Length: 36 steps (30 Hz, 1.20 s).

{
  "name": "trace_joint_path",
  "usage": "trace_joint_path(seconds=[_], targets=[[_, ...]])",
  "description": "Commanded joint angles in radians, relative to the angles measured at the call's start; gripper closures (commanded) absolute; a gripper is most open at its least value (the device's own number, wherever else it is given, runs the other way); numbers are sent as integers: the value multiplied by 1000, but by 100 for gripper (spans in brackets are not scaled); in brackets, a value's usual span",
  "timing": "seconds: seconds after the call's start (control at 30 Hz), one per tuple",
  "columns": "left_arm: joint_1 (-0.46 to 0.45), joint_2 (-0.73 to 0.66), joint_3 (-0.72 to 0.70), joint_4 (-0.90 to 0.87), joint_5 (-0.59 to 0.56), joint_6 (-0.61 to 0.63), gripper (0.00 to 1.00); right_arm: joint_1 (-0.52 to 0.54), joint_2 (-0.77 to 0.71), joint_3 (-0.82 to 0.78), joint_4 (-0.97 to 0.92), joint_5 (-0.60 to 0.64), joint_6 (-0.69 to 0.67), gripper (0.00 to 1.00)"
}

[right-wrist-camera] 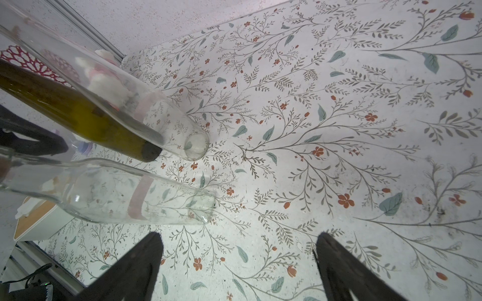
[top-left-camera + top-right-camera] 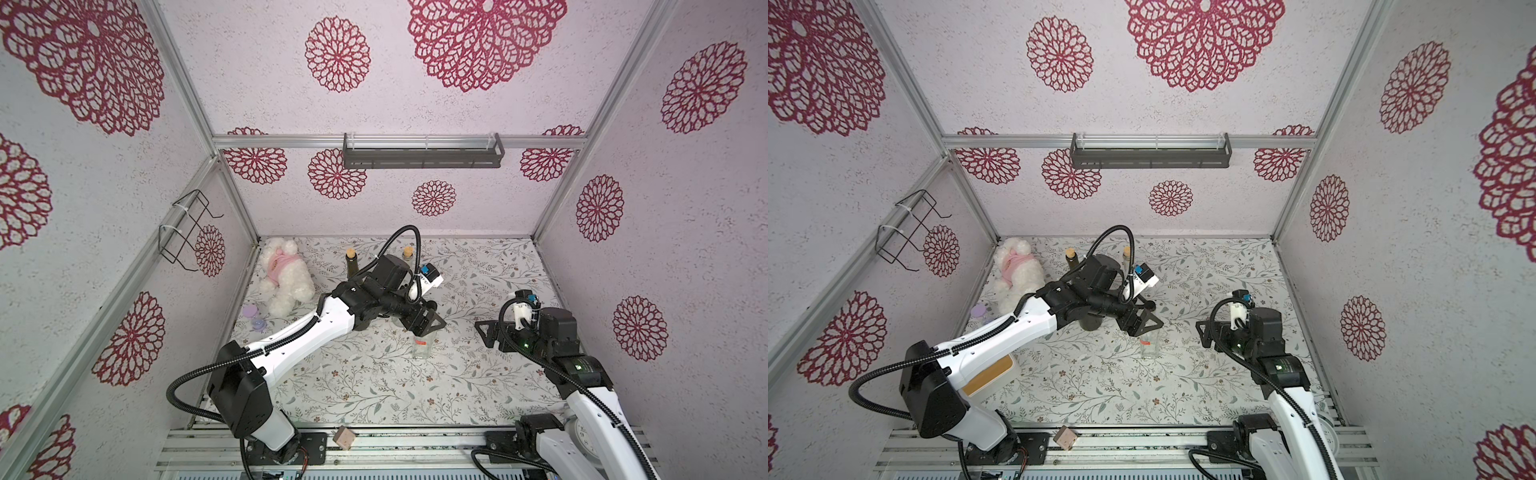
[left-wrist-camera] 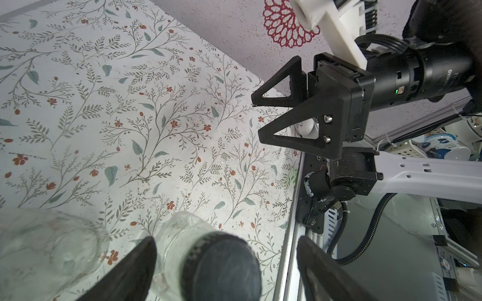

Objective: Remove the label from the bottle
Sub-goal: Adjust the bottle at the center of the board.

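Left gripper (image 3: pixel 226 242) is over the bottle (image 2: pixel 424 351), slanted, with the fingers aimed right. In the left wrist view my fingers (image 3: pixel 140 263) straddle the dark cap (image 3: pixel 224 263), one on each side. One finger sits close to the neck and the other has a clear gap to the cap. So the jaws are apart: released, nothing grasped.

Right gripper (image 1: pixel 239 235) is spread wide as well, with nothing between the fingers and only bare table (image 2: pixel 457 386) under it. It sits to the right of the bottle, apart from it, with the fingers aimed left.

The bottle is clear glass, upright, roughly mid-table. The label (image 2: pixel 421 343) is on the glass. It shows as a small red patch in both top views and as a pale pink band round the body from the right wrist. I can't tell whether any edge is lifted.

Rest of the scene:
- An olive bottle (image 2: pixel 352 266) and a second clear bottle (image 2: pixel 409 254) stand on the far side, both upright and corked.
- A white plush toy (image 2: pixel 284 276) in a pink top lies in the far left corner.
- A box with a tan lid (image 2: pixel 988 376) sits at the left edge, partly under my left arm.
- A small wooden block (image 2: pixel 344 437) rests on the near rail, off the table.
- A glass item (image 3: pixel 47 247) sits just beside the bottle in the left wrist view, too blurred to identify.
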Motion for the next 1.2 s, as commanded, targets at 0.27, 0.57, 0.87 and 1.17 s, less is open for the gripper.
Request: trace_joint_path(seconds=[0.27,0.57,0.87,1.17], targets=[[8,-3,8,-3,-13,31,19,-6,-3,-11,8,-11,-1,6],[8,39,54,-20,-19,46,25,-6,-1,-25,7,-2,-9,6],[8,66,71,-24,-21,56,29,-6,-16,-36,1,9,-13,6],[5,55,69,-24,-47,57,46,-6,-31,-44,-1,13,-7,6]])
